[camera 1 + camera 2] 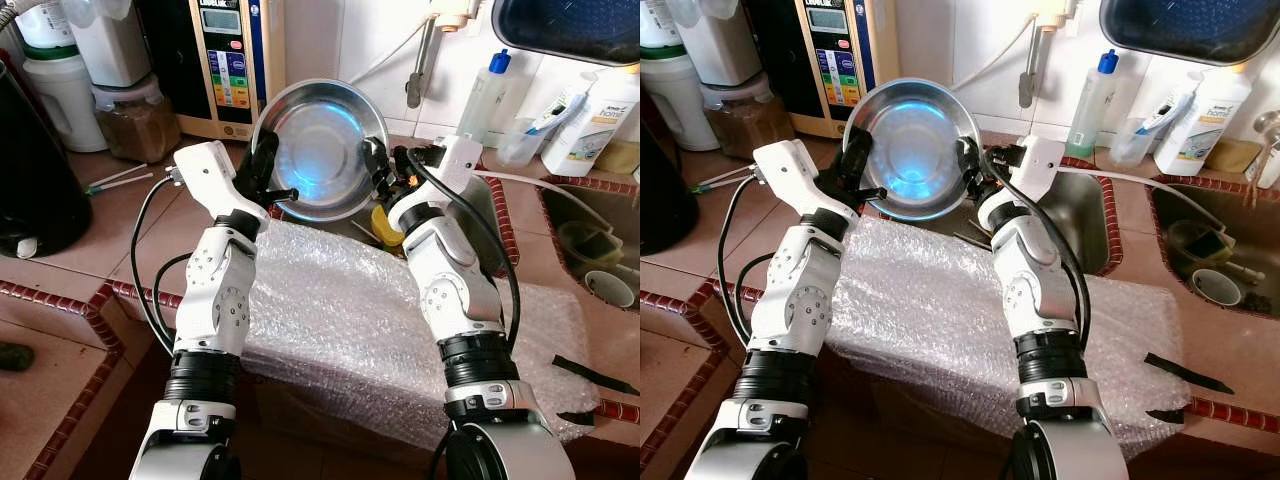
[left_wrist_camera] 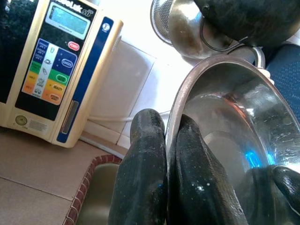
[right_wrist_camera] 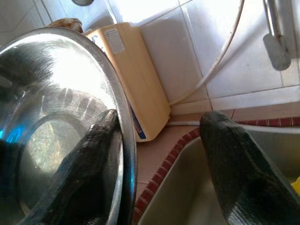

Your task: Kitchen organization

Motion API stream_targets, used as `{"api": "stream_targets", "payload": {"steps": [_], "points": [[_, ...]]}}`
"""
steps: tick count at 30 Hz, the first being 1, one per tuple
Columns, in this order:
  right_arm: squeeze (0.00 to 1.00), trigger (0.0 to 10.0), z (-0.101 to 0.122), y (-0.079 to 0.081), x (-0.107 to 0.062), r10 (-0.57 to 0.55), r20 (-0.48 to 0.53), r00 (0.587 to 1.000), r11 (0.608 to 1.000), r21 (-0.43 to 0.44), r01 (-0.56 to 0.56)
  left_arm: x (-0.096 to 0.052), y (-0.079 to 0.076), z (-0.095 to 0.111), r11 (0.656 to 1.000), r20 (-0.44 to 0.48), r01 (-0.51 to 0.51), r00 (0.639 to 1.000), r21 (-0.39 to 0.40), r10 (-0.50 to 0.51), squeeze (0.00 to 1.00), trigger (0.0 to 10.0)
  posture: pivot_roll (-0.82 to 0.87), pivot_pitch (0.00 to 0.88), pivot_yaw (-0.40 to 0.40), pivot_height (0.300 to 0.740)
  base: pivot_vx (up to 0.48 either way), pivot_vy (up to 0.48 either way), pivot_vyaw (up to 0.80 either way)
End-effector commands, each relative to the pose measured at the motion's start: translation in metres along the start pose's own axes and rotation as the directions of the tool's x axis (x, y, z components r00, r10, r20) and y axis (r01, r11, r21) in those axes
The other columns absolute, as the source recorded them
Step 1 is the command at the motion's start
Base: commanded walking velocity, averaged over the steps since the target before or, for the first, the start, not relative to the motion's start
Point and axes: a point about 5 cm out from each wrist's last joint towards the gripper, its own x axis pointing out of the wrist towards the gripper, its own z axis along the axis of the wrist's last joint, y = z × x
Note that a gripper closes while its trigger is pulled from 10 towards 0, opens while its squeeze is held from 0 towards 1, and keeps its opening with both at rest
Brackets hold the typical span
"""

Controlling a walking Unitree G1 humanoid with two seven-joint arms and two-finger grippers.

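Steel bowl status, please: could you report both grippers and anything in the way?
Left gripper pinching steel bowl rim. Right gripper open, one finger inside the bowl. Bowl tilted above bubble wrap, sink behind.

Both your arms are raised ahead.
Your left tool (image 1: 262,172) is pinched closed; your right tool (image 1: 380,170) stands spread apart.

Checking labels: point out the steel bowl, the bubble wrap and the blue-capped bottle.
steel bowl (image 1: 322,150), left eye view, middle of its shiny inside.
bubble wrap (image 1: 340,310), left eye view, top surface between the two arms.
blue-capped bottle (image 1: 487,98), left eye view, its clear body below the cap.
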Motion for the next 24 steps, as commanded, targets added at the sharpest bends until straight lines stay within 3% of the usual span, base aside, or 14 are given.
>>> {"api": "stream_targets", "payload": {"steps": [1, 10, 18, 23, 24], "points": [[0.00, 0.0, -0.007, -0.011, -0.006, -0.023, -0.051, 0.998, 1.000, 0.002, 0.023, 0.000, 0.001, 0.008, 1.000, 0.036, 0.006, 0.999, 0.011, -0.006, 0.00, 0.0, 0.06, 0.000, -0.015, 0.740, 0.000, 0.000, 0.00], [0.00, 0.0, -0.019, -0.020, -0.010, 0.002, -0.161, 0.987, 0.999, 0.046, 0.005, 0.006, -0.003, 0.013, 0.999, 0.052, 0.027, 0.998, 0.028, -0.028, 0.00, 0.0, 0.07, 0.000, -0.032, 0.740, 0.000, 0.000, 0.00], [0.00, 0.0, -0.029, -0.015, -0.014, 0.082, -0.239, 0.967, 0.995, 0.072, -0.067, 0.008, -0.003, 0.012, 0.999, 0.047, 0.037, 0.998, 0.038, -0.039, 0.00, 0.0, 0.07, 0.000, -0.032, 0.740, 0.000, 0.000, 0.00], [0.00, 0.0, -0.035, -0.019, -0.016, 0.084, -0.299, 0.951, 0.996, 0.023, -0.081, 0.012, -0.005, 0.008, 0.993, 0.006, 0.077, 0.997, 0.086, -0.078, 0.00, 0.0, 0.07, 0.000, -0.035, 0.740, 0.000, 0.000, 0.00], [0.00, 0.0, -0.034, -0.024, -0.015, 0.046, -0.299, 0.953, 0.999, 0.009, -0.046, 0.013, -0.005, 0.008, 0.992, 0.005, 0.080, 0.997, 0.092, -0.081, 0.00, 2.7, 0.07, 0.000, -0.035, 0.740, 0.000, 0.000, 0.00]]}}
